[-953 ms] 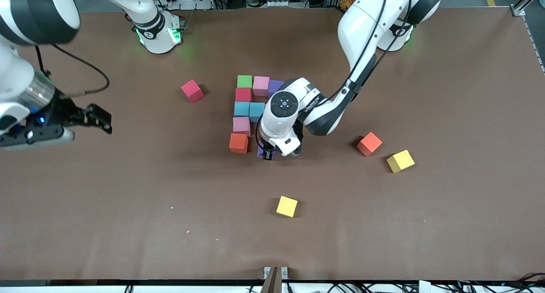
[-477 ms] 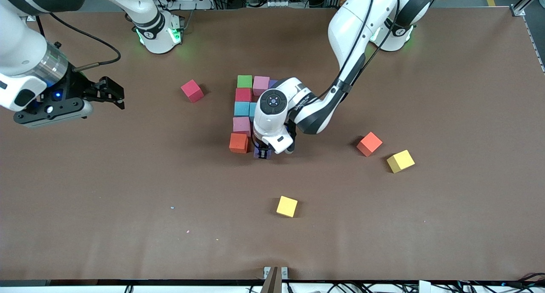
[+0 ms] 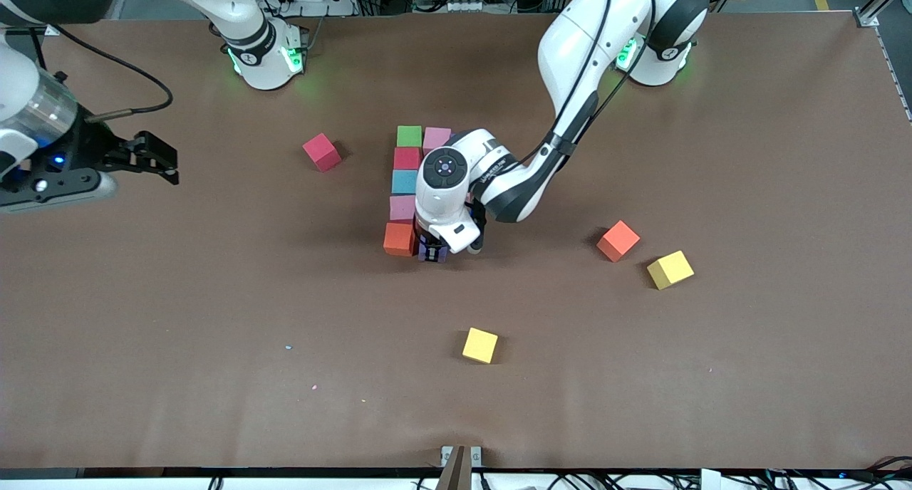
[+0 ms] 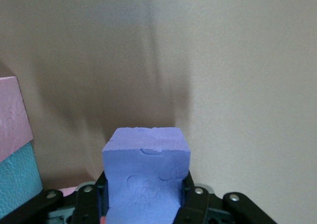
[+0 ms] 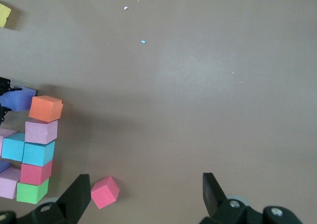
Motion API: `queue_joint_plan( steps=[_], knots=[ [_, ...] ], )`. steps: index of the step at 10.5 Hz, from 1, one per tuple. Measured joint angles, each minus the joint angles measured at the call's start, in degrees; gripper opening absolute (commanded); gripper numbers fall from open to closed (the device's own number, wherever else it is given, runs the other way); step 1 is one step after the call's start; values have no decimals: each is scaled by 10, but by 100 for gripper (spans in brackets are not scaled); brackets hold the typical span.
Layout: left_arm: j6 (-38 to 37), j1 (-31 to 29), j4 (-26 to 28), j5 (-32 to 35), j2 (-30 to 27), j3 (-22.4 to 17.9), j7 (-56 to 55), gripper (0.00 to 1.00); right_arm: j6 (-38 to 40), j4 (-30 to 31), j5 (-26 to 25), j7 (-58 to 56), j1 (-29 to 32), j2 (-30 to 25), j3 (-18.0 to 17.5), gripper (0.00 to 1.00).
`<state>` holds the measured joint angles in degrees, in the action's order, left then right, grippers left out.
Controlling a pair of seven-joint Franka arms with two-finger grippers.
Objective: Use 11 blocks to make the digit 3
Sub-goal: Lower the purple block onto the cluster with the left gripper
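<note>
My left gripper [image 3: 432, 252] is shut on a purple block [image 3: 430, 248] and holds it low, right beside an orange block [image 3: 399, 238]. The purple block [image 4: 146, 167] fills the space between the jaws in the left wrist view. From the orange block a column runs away from the front camera: pink [image 3: 402, 208], light blue [image 3: 404, 182], red [image 3: 407, 158], green [image 3: 409, 136]. Another pink block [image 3: 436, 137] sits beside the green one. My right gripper [image 3: 162, 161] hangs open over the right arm's end of the table. A loose deep pink block [image 5: 104, 192] shows between its fingers, lower down.
A loose orange block [image 3: 618, 241] and a yellow cube [image 3: 670, 269] lie toward the left arm's end. Another yellow cube [image 3: 479, 345] sits nearer the front camera. The left arm covers part of the block cluster.
My left gripper has carried the purple block sideways until it sits close against the orange block. The right gripper has drifted about over its end of the table, still open.
</note>
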<state>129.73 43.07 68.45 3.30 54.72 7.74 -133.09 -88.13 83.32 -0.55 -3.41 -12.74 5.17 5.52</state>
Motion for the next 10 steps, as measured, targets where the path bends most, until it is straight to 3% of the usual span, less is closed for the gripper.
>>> queue_joint_plan(
  steps=[5,6,8,10],
  knots=[
    [0,13,-5,0,7,-7,-3,4,11,-9,-3,-18,42,-10,36,100],
    [-1,14,-5,0,8,-7,-4,4,12,-9,-3,-25,69,-10,24,100],
    [-1,16,-5,0,10,-7,-4,4,13,-9,-3,-43,142,-10,-33,100],
    [-1,18,-6,0,10,-7,-6,4,16,-11,-3,-45,164,-17,-61,100]
  ],
)
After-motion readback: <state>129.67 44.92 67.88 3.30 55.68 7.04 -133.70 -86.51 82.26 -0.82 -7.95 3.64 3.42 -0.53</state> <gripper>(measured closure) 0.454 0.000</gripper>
